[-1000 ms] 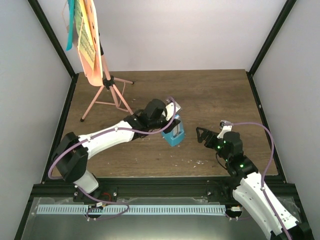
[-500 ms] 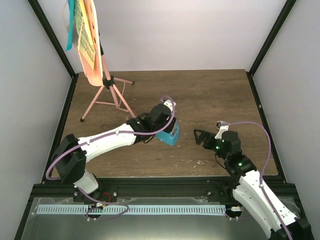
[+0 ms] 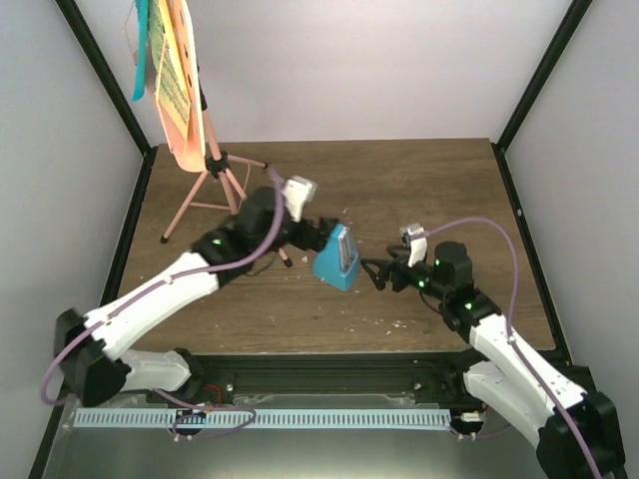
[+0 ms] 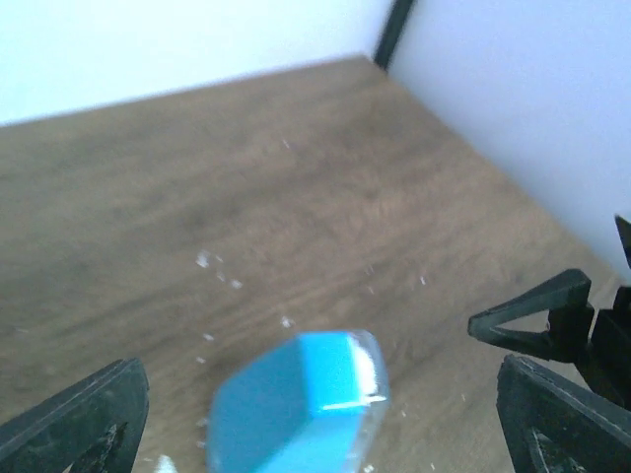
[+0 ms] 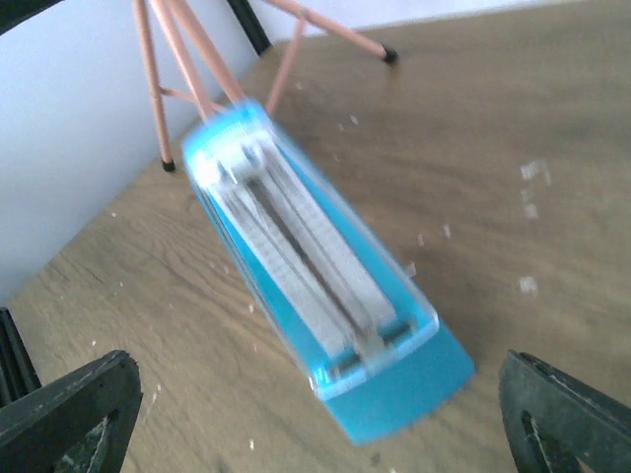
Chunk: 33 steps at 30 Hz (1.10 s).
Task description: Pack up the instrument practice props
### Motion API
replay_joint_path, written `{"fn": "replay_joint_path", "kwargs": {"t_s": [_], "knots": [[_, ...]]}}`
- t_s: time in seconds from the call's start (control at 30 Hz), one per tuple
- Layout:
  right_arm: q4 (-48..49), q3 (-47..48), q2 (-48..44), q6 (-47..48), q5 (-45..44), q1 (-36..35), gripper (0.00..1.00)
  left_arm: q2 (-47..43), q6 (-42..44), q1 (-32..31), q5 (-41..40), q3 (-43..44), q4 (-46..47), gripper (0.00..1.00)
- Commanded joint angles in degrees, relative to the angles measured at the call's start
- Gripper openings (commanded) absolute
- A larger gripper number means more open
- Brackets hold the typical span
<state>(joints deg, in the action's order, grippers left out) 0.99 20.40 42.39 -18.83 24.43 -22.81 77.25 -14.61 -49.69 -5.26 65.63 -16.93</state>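
Table: dark wood-grain table (image 3: 429, 190), bounded by a black frame at the left, right and front.
Room: pale walls (image 3: 379, 70) close in the far side and both flanks. Black frame posts (image 3: 535, 72) rise at the far corners.
Surface debris: small pale specks (image 3: 391, 322) lie scattered on the boards, mostly near the front centre.
Metronome: the blue wedge metronome (image 3: 335, 257) stands on the table near its centre, between the two hands, with its clear cover facing the right hand. It is motion-blurred in both wrist views.
Music stand: the salmon-pink music stand (image 3: 213, 165) stands on its tripod in the far left corner, well apart from the metronome.
Music sheets: the yellow and blue music sheets (image 3: 174, 85) hang on the stand's desk.
Left hand: the left hand (image 3: 319, 236) has its jaws spread wide. The metronome stands beyond and below the open fingers; nothing is gripped.
Right hand: the right hand (image 3: 371, 272) points at the cover side of the metronome, jaws fully apart, holding nothing, still some way from it.
Obstructions: one tripod leg runs beneath the left wrist, and its foot shows just left of the metronome. A purple cable (image 3: 479, 222) loops above the right arm.
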Motion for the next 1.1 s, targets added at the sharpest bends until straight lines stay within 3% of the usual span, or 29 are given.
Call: {"fn": "replay_joint_path", "kwargs": {"t_s": [0.0, 0.2, 0.4, 0.57, 0.93, 1.07], "knots": [[7.56, 10.26, 8.18, 10.64, 5.37, -0.69, 1.00, -7.82, -0.29, 9.92, 12.42, -1.76, -6.07, 0.98], [4.10, 23.12, 25.05, 19.28, 12.70, -1.84, 0.98, -16.10, -2.49, 27.53, 25.74, -5.84, -9.80, 0.98], [2.77, 29.12, 34.20, 23.37, 17.09, -5.36, 0.95, -21.59, 0.08, 38.63, 26.00, -10.19, -12.91, 0.98], [3.24, 30.04, 37.58, 25.38, 9.57, -8.09, 0.93, -24.17, 3.71, 40.72, 19.45, -12.53, -14.29, 0.97], [5.99, 26.84, 39.15, 23.03, -10.97, -8.66, 0.70, -27.46, 5.10, 40.73, 15.78, -19.07, -11.16, 0.97], [6.28, 26.10, 39.98, 20.17, -22.46, -8.18, 0.68, -28.69, 4.87, 40.79, 13.99, -20.80, -11.11, 0.97]]}}
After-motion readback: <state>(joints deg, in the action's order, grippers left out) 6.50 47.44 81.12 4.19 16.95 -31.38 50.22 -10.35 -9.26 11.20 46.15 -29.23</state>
